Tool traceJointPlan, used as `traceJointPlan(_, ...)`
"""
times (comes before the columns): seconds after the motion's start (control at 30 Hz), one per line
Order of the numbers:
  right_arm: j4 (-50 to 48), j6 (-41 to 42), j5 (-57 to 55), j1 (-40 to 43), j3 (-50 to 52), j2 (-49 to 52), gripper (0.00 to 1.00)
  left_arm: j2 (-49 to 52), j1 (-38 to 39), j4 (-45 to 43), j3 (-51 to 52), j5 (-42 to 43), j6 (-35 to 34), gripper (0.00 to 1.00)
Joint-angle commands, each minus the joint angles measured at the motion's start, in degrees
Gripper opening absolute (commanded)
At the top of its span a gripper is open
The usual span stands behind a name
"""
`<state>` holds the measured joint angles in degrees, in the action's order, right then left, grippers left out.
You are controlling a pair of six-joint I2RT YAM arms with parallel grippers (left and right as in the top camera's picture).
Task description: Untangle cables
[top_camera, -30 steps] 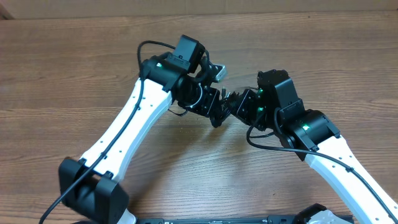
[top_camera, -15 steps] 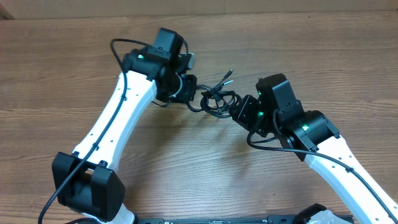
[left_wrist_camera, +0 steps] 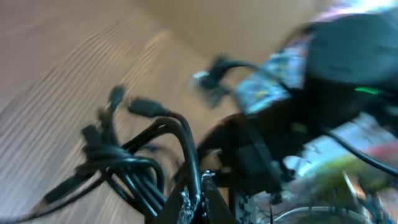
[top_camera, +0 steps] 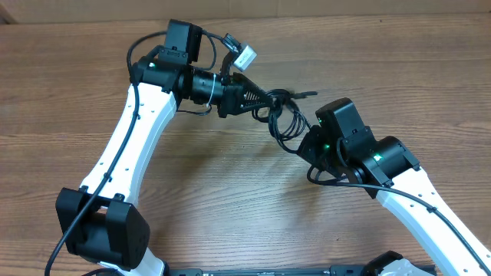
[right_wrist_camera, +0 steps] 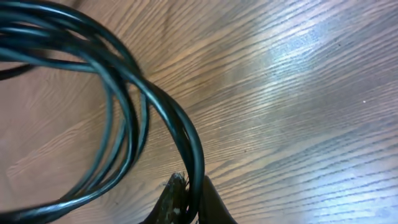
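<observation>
Bright, even overhead light with soft shadows; the left wrist view is motion-blurred, glare streaks the table (right_wrist_camera: pixel 292 62).

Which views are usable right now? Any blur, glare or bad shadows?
Overhead: sharp and evenly lit, with only soft shadows on the table. Left wrist: heavily blurred, the background smeared, the cables only roughly legible. Right wrist: the cable loops are close up and mostly crisp, with a bright glare patch on the wood at upper right.

Blurry cables (left_wrist_camera: pixel 118 163), left wrist view
</observation>
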<state>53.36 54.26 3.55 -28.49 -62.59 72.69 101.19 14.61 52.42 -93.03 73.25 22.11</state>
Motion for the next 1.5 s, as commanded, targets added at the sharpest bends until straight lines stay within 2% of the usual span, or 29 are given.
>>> traceJointPlan(0.0, -0.59, -0.55, -1.09, 0.11, -0.39, -0.87, 0.06, 0.28, -0.35, -0.72, -0.76, 13.57, 13.09, 0.04)
traceJointPlan(0.07, -0.59, -0.57, -1.11, 0.11, -0.39, -0.87, 0.16, 0.28, -0.39, -0.72, -0.76, 12.11, 13.07, 0.04)
traceJointPlan(0.13, -0.63, -1.51, -1.14, 0.11, -0.39, -0.87, 0.32, 0.28, -0.39, -0.61, -0.76, 7.48, 12.83, 0.04)
traceJointPlan(0.17, -1.20, -5.75, -1.14, 0.35, -0.63, -1.01, 0.59, 0.28, -0.39, -0.63, -0.76, 3.52, 11.45, 0.04)
traceJointPlan(0.2, -1.16, -6.64, -1.09, 0.46, -0.87, -1.09, 0.71, 0.28, -0.39, -0.63, -0.76, 2.34, 10.99, 0.04)
traceJointPlan(0.23, -0.92, -8.22, -1.11, 0.70, -1.79, -1.53, 1.00, 0.28, -0.39, -0.63, -0.76, 0.59, 10.84, 0.04)
traceJointPlan(0.4, -2.95, -13.07, -1.16, 0.66, -5.77, -4.70, 1.00, 0.28, -0.39, -1.81, -0.76, -1.44, 9.53, 0.04)
traceJointPlan(0.53, -7.13, -14.10, -2.43, -0.83, -5.73, -4.96, 1.00, 0.28, -0.37, -4.00, -0.76, -1.49, 2.12, 0.04)
traceJointPlan(0.67, -10.47, -14.05, -14.51, -3.26, -5.73, -3.34, 1.00, 0.28, -0.35, -4.42, -0.76, -1.40, -3.82, 0.04)
traceJointPlan(0.77, -12.72, -14.03, -18.03, -4.55, -5.73, -0.96, 1.00, 0.28, -0.35, -4.72, -0.76, -0.04, -5.68, 0.04)
traceJointPlan(0.9, -15.80, -13.60, -23.98, -4.87, -5.73, 4.26, 1.00, 0.28, -0.35, -4.74, -0.76, 6.84, -5.64, 0.04)
traceJointPlan(1.0, -14.97, -9.79, -34.18, -4.46, -5.75, 6.78, 1.00, 0.28, -0.61, -4.70, -0.76, 6.91, -5.66, 0.04)
traceJointPlan(1.07, -12.28, -5.20, -37.68, -4.02, -5.86, 6.21, 1.00, 0.28, -1.27, -4.44, -0.76, 2.89, -6.78, 0.04)
traceJointPlan(1.2, -6.29, 0.42, -38.69, -2.10, -6.67, 3.39, 1.00, 0.28, -2.58, -4.02, -0.76, -12.74, -13.86, 0.04)
traceJointPlan(1.47, 6.60, 4.94, -40.39, 4.94, -6.71, -0.04, 1.00, 0.28, -3.76, -2.93, -0.76, -17.11, -14.47, 0.04)
